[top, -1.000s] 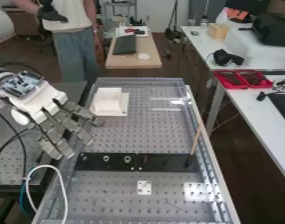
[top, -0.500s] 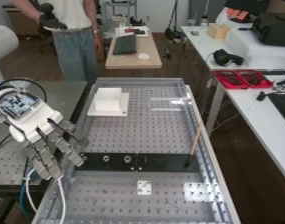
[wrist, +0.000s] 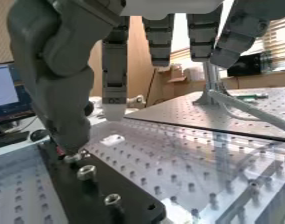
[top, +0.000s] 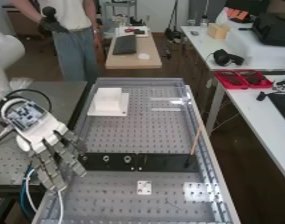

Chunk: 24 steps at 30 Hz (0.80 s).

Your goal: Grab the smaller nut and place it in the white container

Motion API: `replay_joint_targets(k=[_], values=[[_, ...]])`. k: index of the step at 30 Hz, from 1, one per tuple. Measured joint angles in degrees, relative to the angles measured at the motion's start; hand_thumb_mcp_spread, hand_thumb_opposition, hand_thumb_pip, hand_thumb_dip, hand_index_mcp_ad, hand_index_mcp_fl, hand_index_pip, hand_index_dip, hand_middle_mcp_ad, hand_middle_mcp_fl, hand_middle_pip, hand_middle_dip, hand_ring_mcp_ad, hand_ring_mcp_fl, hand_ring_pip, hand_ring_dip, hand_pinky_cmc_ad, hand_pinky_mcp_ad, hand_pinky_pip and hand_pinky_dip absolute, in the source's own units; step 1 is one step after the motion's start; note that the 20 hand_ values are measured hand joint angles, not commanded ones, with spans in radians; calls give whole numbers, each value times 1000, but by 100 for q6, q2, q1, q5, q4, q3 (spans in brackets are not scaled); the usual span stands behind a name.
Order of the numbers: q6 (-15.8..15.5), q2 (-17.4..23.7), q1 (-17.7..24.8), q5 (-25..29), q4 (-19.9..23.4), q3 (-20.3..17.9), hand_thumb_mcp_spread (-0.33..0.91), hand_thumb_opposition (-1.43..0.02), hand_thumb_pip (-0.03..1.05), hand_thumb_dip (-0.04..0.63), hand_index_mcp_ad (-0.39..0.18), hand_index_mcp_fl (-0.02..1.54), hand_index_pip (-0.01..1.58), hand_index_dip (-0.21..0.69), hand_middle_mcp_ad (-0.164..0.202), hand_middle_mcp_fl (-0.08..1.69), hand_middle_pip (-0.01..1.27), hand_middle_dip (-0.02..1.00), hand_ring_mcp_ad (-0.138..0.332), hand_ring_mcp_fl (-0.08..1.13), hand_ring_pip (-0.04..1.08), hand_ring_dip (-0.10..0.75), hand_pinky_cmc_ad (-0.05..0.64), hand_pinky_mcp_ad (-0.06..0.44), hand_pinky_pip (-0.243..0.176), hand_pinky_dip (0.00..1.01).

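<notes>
Approach step, I judge. I have the hand [top: 38, 131] at the worktop's [top: 116, 187] left edge, fingers straight and apart, holding nothing. Smaller nut [wrist: 113, 199], probably the leftmost, sits on the black bar [top: 167, 162]. Next: lower beside it, pinch, then carry to the white container [top: 109, 102], far left.

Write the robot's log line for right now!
fingers: open, holding nothing | hand: near black strip's end | nuts: on strip | white container: on bench
</notes>
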Motion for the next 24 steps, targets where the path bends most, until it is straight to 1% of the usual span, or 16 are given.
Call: replay_joint_targets(k=[3,5,6,12,17,20,21,24], values=[[-43,-33,-2,-21,-13,13,398,-834,562,175,-152,115,1431,195,131,9,140,145,262,16,80,-61,328,227,-122,176],[-67,-44,-11,-54,-63,30,415,-834,562,175,-152,101,1426,199,131,9,138,141,265,16,80,-58,333,227,-122,176],[-75,-43,-17,-69,-91,40,415,-834,562,176,-152,99,1436,195,127,5,138,141,262,16,80,-58,318,227,-122,176],[-128,13,-110,-249,-471,188,417,-834,562,176,-152,101,1445,195,124,10,138,143,265,14,80,-58,316,230,-122,176],[-200,19,-177,-429,-794,405,417,-834,562,176,-155,101,1445,195,124,10,141,157,265,14,80,-58,316,227,-122,176],[-263,-17,-208,-544,-908,523,417,-836,562,176,-155,101,1445,195,124,7,143,157,264,14,80,-58,314,232,-122,176],[-283,-35,-218,-576,-928,548,417,-836,562,176,-152,101,1445,195,113,7,143,157,262,14,80,-58,305,232,-122,176],[-344,-98,-247,-675,-975,611,417,-836,562,176,-155,101,1445,195,113,7,143,157,262,14,80,-58,305,232,-120,176]])
